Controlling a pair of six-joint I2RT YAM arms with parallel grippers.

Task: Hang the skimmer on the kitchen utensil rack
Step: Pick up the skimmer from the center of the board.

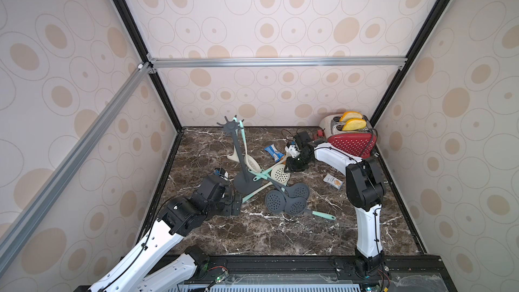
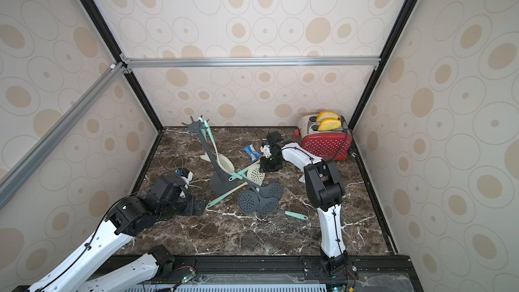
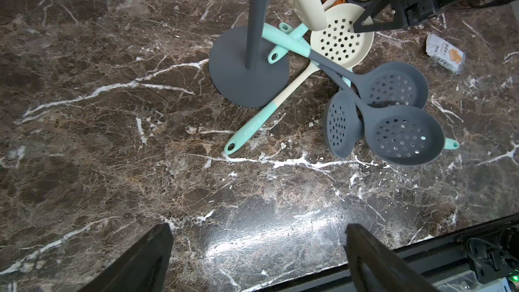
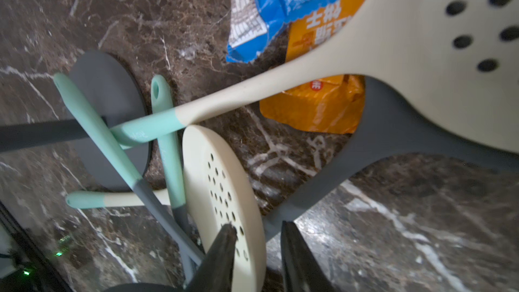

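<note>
**A:** What's at the right gripper?

**B:** Its dark fingers stand narrow, astride the rim of the cream skimmer. The skimmer's smooth oval bowl, dotted with holes, is tipped on edge. One finger overlaps the holed face and a sliver of gap shows at the other. I cannot tell whether they pinch it.

**A:** Any room around them?

**B:** Little. Just past the fingertips, matte mint handles cross in a tangle. A second cream skimmer crosses close by, its handle reaching toward the pole. Bare marble tabletop, glossy brown with white veins, opens on the side away from the tangle.

**A:** And the rack?

**B:** The kitchen utensil rack stands upright beyond that tangle, between the two grippers. It has a flat round grey base, a thin pole and a starred crown. A hung skimmer, also cream, dangles from one hook beside the pole.

**A:** The left gripper?

**B:** Its fingers are spread wide with nothing between them, only polished marble. The black front rail runs near one fingertip. Ahead, the table lies open up to the rack's base. The grey skimmers lie off to one side with their round bowls overlapping.

**A:** Farthest out?

**B:** Behind the right gripper lies a crinkled blue packet. Beyond that, a red toaster sits in the back corner against the walls.
</note>
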